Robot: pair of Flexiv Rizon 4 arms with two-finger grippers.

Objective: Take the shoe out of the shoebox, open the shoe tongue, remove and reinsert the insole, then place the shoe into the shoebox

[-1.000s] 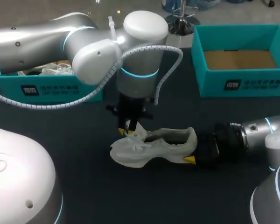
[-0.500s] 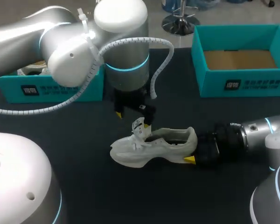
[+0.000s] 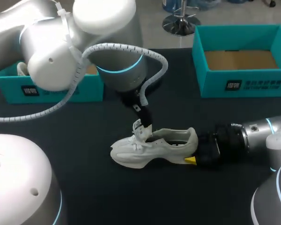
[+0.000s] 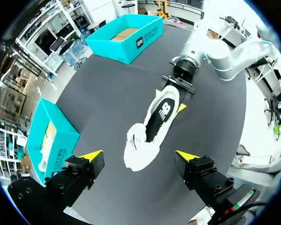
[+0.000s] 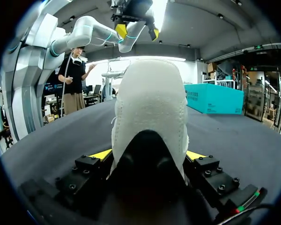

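right pincer [image 5: 149, 154] clamps the shoe [image 3: 154, 145] heel at centre frame; left pincer [image 4: 139, 154] hangs wide above. a misjudged descent could flatten the raised tongue [image 3: 140, 127].

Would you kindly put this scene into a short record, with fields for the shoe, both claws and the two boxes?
shoe: white, on its sole on the black table, outside both boxes
tongue: standing up
right claw: shut on the shoe's heel from both sides
left claw: open, above the shoe, touching nothing
right shoebox: teal, open, bare brown floor showing
left shoebox: teal, open, what looks like a second shoe inside
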